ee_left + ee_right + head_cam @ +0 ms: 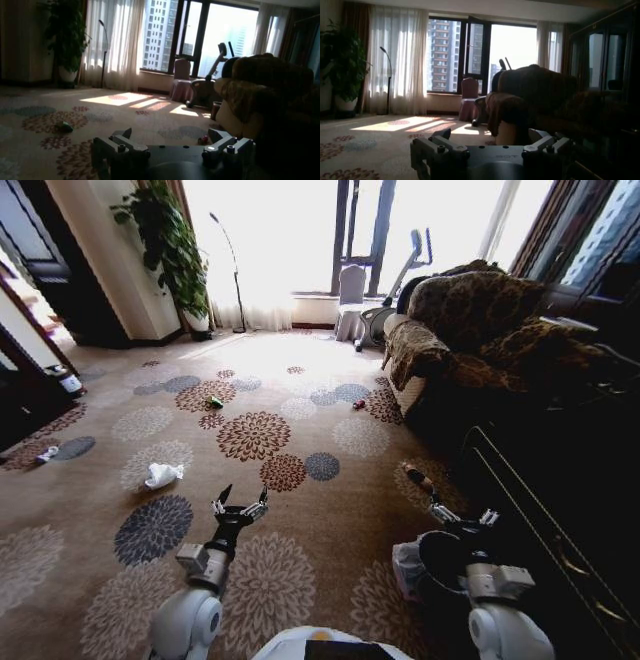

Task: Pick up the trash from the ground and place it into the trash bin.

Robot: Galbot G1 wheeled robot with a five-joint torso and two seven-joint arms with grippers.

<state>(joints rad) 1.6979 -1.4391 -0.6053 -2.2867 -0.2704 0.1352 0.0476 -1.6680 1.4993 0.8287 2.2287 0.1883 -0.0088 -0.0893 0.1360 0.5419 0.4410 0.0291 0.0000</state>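
Head view: the crumpled white paper wad (163, 474) lies on the carpet (300, 580) ahead and to the left of the left gripper (240, 505), which is open, empty, and nearer. The right gripper (462, 517), also open, hovers over the trash bin (440, 565).

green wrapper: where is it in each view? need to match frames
Head view: the green wrapper lies on the carpet, upper left of centre, on a brown flower medallion.
Left wrist view: the same wrapper sits at the left on the carpet, beyond the left gripper.
Right wrist view: I cannot find it there.
Shared landmark: the floor lamp by the curtains.
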